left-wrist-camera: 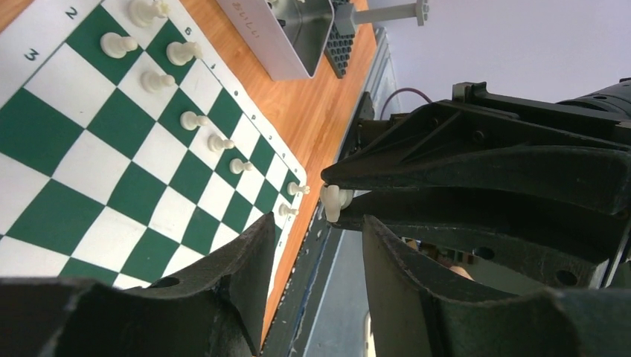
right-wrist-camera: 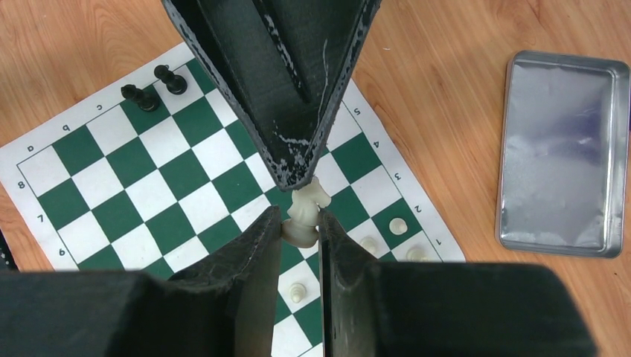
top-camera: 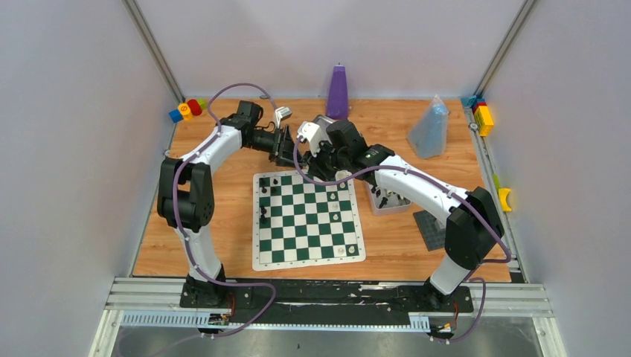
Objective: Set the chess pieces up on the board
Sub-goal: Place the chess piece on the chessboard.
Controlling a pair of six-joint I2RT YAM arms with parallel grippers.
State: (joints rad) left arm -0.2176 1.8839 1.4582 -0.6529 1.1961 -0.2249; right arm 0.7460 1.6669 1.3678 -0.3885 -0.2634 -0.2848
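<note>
On wooden tabletop (top-camera: 167,249), checkered board (top-camera: 306,219), grey walls (top-camera: 67,149) around

board (right-wrist-camera: 111,171) border nos. 1-8, letters a-c

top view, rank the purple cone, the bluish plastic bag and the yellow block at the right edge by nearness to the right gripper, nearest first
From the right gripper, jaws shut on a white chess piece:
1. Purple cone, just behind it at the back edge.
2. Bluish plastic bag, back right.
3. Yellow block, far out on the right.
</note>
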